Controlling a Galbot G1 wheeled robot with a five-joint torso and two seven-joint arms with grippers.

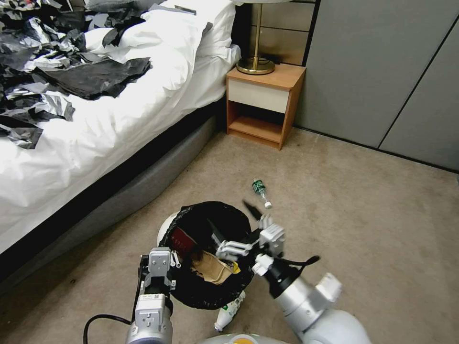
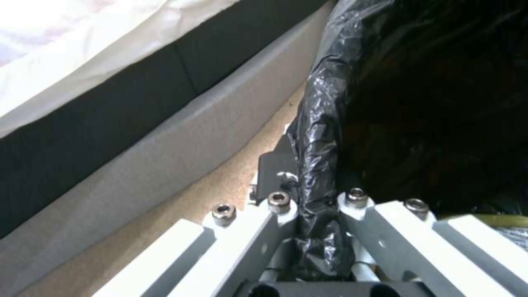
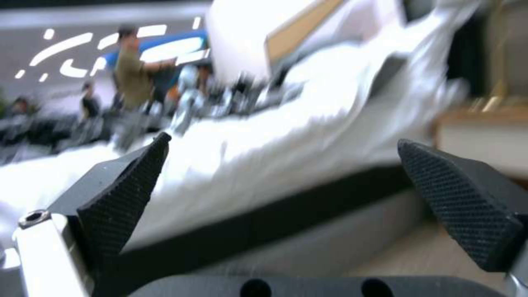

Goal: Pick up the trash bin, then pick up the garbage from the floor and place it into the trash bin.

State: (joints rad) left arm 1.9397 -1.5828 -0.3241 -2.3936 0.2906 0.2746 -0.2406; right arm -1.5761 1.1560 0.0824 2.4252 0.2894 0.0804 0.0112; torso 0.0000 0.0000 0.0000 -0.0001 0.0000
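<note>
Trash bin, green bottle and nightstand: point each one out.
Trash bin [image 1: 184, 291]: head view, liner on near rim.
Green bottle [image 1: 259, 187]: head view, label on body.
Nightstand [image 1: 265, 76]: head view, wooden top.

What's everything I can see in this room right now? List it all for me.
trash bin: one, white with black liner, held up beside the bed's long side, rim pinched by the left hand
brown paper bag: one, inside the bin
red packet: one, inside the bin
small bottle: one, clear with green label, lying on the carpet beyond the bin
white bottle: one, on the floor under the bin's near side
bed: one, white sheets, robot's left
plastic sheets: several, black and silver, on the bed
nightstand: one, wooden, by the bed's head
lamp: one, brass base, on the nightstand
left hand: shut on the bin's rim
right hand: open, over the bin's far-right rim
</note>
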